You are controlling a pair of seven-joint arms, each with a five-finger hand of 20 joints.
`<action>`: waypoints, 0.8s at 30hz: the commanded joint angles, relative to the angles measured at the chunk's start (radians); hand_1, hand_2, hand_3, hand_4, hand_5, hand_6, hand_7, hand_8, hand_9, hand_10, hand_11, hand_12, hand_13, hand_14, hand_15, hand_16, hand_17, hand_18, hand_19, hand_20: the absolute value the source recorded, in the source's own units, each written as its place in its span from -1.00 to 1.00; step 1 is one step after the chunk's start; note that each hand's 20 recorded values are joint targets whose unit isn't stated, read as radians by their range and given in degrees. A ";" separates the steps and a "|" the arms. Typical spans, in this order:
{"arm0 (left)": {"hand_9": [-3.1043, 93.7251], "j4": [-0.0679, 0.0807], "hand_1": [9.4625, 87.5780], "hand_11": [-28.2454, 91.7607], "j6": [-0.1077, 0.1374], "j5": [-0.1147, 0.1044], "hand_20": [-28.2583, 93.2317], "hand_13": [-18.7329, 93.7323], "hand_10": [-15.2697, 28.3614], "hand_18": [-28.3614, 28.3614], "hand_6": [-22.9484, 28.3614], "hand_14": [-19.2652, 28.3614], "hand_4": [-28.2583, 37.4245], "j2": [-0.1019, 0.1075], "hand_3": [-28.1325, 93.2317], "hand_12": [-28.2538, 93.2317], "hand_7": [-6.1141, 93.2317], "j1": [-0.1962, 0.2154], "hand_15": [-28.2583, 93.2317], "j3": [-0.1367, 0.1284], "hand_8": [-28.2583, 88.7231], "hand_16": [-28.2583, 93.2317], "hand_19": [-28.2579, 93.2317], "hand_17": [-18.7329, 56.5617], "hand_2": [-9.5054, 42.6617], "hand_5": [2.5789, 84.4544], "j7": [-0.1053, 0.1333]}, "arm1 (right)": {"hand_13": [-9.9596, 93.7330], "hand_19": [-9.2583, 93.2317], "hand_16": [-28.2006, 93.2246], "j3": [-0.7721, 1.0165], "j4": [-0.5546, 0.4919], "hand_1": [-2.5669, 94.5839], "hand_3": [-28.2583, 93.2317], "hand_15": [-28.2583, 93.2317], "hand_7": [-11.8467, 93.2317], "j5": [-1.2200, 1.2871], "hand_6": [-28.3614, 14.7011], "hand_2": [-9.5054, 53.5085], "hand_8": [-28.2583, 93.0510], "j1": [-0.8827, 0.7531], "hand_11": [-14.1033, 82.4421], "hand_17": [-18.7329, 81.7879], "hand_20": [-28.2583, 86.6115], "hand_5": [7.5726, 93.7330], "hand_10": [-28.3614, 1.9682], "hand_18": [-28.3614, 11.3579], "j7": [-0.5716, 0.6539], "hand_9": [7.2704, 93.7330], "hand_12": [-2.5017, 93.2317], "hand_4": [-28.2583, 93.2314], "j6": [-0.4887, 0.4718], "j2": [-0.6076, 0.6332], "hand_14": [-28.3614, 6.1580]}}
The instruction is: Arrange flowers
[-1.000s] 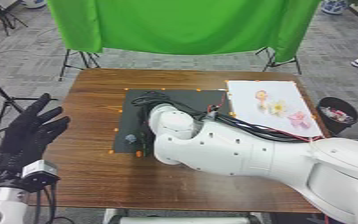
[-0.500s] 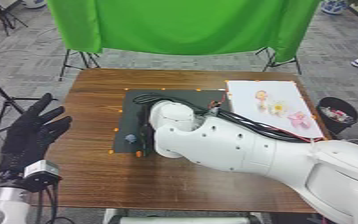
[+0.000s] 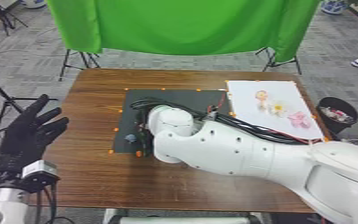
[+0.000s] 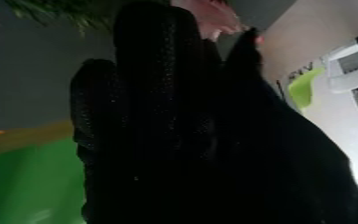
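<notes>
Right wrist view: I saw a pink flower by my right hand, grip unclear; my left hand hung open, near left. The flower seemed light, soft-petalled, best held by its stem.

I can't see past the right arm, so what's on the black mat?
A bluish object lies towards the lower left of the mat. The right wrist view shows green sprigs and something pink beyond the right hand. Anything directly beneath the right arm is covered.
</notes>
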 commanded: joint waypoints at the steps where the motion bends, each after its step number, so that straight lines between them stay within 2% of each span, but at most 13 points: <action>1: -0.37 0.005 -0.50 -0.15 -0.001 -0.018 -0.54 -0.32 0.56 1.00 0.19 0.98 -0.76 0.039 0.48 -0.35 -0.74 0.008 0.38 0.009 -0.63 -0.73 0.33 -0.73 -0.39 -0.28 0.018 | 0.79 1.00 -0.28 -0.042 -0.010 0.23 0.57 0.23 -0.47 -0.059 0.34 -0.57 -0.49 0.040 -0.30 0.47 -0.61 0.55 0.26 -0.08 0.013 0.83 -0.61 -1.00 0.084 -0.004 0.29; 5: -0.37 0.005 -0.51 -0.15 0.005 -0.025 -0.54 -0.32 0.56 1.00 0.19 0.98 -0.76 0.047 0.49 -0.35 -0.74 0.016 0.38 0.009 -0.63 -0.73 0.33 -0.73 -0.40 -0.28 0.029 | 0.85 1.00 -0.26 -0.068 -0.012 0.25 0.57 0.17 -0.48 -0.065 0.36 -0.83 -0.47 0.057 -0.41 0.54 -0.69 0.63 0.36 -0.01 0.013 0.92 -0.49 -1.00 0.118 -0.001 0.35; 6: -0.36 0.004 -0.50 -0.15 0.002 -0.023 -0.54 -0.32 0.56 1.00 0.19 0.98 -0.76 0.043 0.49 -0.35 -0.74 0.016 0.38 0.007 -0.63 -0.73 0.33 -0.73 -0.40 -0.28 0.022 | 0.86 1.00 -0.25 -0.064 -0.014 0.24 0.59 0.16 -0.45 -0.069 0.36 -0.95 -0.47 0.052 -0.46 0.55 -0.70 0.67 0.40 0.00 0.011 0.96 -0.43 -1.00 0.116 0.001 0.37; 8: -0.37 0.003 -0.50 -0.15 0.009 -0.029 -0.54 -0.32 0.56 1.00 0.19 0.98 -0.76 0.048 0.48 -0.35 -0.74 0.020 0.38 0.011 -0.63 -0.73 0.33 -0.73 -0.40 -0.28 0.034 | 0.86 1.00 -0.25 -0.070 -0.017 0.23 0.58 0.16 -0.41 -0.068 0.35 -1.00 -0.45 0.058 -0.46 0.56 -0.71 0.69 0.43 0.01 0.011 0.98 -0.40 -1.00 0.131 0.001 0.38; 9: -0.37 0.005 -0.50 -0.15 -0.004 -0.017 -0.54 -0.32 0.56 1.00 0.19 0.98 -0.76 0.031 0.48 -0.35 -0.74 0.013 0.38 0.008 -0.63 -0.73 0.32 -0.73 -0.40 -0.28 0.016 | 0.86 1.00 -0.25 -0.060 -0.020 0.22 0.55 0.16 -0.39 -0.064 0.35 -1.00 -0.44 0.052 -0.46 0.56 -0.70 0.69 0.41 0.01 0.012 0.97 -0.39 -1.00 0.118 0.002 0.38; 12: -0.37 0.001 -0.50 -0.15 0.001 -0.021 -0.54 -0.32 0.56 1.00 0.19 0.98 -0.76 0.033 0.48 -0.35 -0.74 0.028 0.38 0.004 -0.63 -0.73 0.32 -0.73 -0.40 -0.28 0.026 | 0.82 1.00 -0.25 -0.058 -0.031 0.12 0.55 0.19 -0.33 -0.039 0.25 -1.00 -0.49 0.056 -0.37 0.51 -0.65 0.49 0.29 -0.03 -0.004 0.85 -0.45 -1.00 0.140 0.008 0.36; 13: -0.36 -0.001 -0.50 -0.15 0.008 -0.028 -0.54 -0.32 0.56 1.00 0.19 0.98 -0.76 0.035 0.49 -0.35 -0.74 0.038 0.38 0.003 -0.63 -0.73 0.32 -0.73 -0.40 -0.28 0.034 | 0.79 1.00 -0.26 -0.045 -0.037 -0.01 0.62 0.22 -0.36 -0.047 0.22 -1.00 -0.69 0.046 -0.25 0.48 -0.64 0.37 0.16 -0.08 -0.008 0.75 -0.57 -1.00 0.133 0.009 0.32; 15: -0.36 -0.006 -0.50 -0.15 0.011 -0.024 -0.54 -0.32 0.56 1.00 0.19 0.98 -0.76 0.027 0.48 -0.35 -0.74 0.055 0.38 -0.008 -0.63 -0.73 0.32 -0.73 -0.40 -0.28 0.037 | 0.76 1.00 -0.27 -0.039 -0.051 -0.09 0.65 0.24 -0.41 -0.033 0.19 -1.00 -0.74 0.053 -0.22 0.45 -0.63 0.28 0.07 -0.13 -0.017 0.69 -0.61 -1.00 0.123 0.015 0.25; 17: -0.36 -0.013 -0.50 -0.15 0.025 -0.036 -0.54 -0.32 0.56 1.00 0.19 0.98 -0.76 0.030 0.48 -0.35 -0.74 0.087 0.38 -0.018 -0.63 -0.73 0.32 -0.73 -0.40 -0.28 0.054 | 0.73 1.00 -0.28 -0.025 -0.065 -0.14 0.65 0.25 -0.43 -0.028 0.15 -1.00 -0.73 0.050 -0.23 0.44 -0.63 0.24 0.00 -0.17 -0.024 0.64 -0.62 -1.00 0.104 0.017 0.19; 19: -0.36 -0.021 -0.51 -0.15 0.051 -0.061 -0.54 -0.32 0.56 1.00 0.19 0.98 -0.77 0.047 0.48 -0.35 -0.74 0.127 0.38 -0.026 -0.63 -0.73 0.32 -0.73 -0.40 -0.28 0.093 | 0.71 1.00 -0.28 -0.006 -0.085 -0.18 0.65 0.25 -0.45 -0.016 0.12 -1.00 -0.72 0.051 -0.25 0.42 -0.64 0.21 -0.08 -0.21 -0.040 0.60 -0.63 -1.00 0.068 0.027 0.14; 20: -0.36 -0.023 -0.51 -0.15 0.049 -0.052 -0.54 -0.32 0.56 1.00 0.19 0.98 -0.77 0.034 0.48 -0.35 -0.75 0.138 0.38 -0.032 -0.63 -0.73 0.32 -0.73 -0.40 -0.28 0.091 | 0.69 1.00 -0.29 -0.001 -0.096 -0.21 0.64 0.27 -0.46 -0.013 0.10 -0.99 -0.72 0.055 -0.26 0.41 -0.65 0.19 -0.12 -0.23 -0.045 0.57 -0.63 -1.00 0.051 0.034 0.10; 23: -0.36 -0.035 -0.52 -0.15 0.077 -0.085 -0.54 -0.32 0.56 1.00 0.19 0.98 -0.78 0.058 0.47 -0.35 -0.75 0.195 0.38 -0.048 -0.63 -0.73 0.32 -0.73 -0.40 -0.28 0.139 | 0.66 1.00 -0.30 0.043 -0.132 -0.26 0.65 0.28 -0.49 -0.009 0.08 -0.89 -0.71 0.051 -0.27 0.39 -0.68 0.15 -0.18 -0.25 -0.058 0.54 -0.64 -0.98 -0.009 0.057 0.04; 24: -0.36 -0.041 -0.53 -0.15 0.093 -0.103 -0.54 -0.32 0.56 1.00 0.19 0.98 -0.79 0.067 0.47 -0.35 -0.75 0.220 0.38 -0.050 -0.63 -0.73 0.32 -0.73 -0.40 -0.28 0.169 | 0.66 1.00 -0.31 0.038 -0.147 -0.26 0.65 0.28 -0.50 0.002 0.07 -0.88 -0.70 0.069 -0.28 0.39 -0.69 0.15 -0.19 -0.25 -0.066 0.53 -0.64 -0.98 -0.022 0.070 0.03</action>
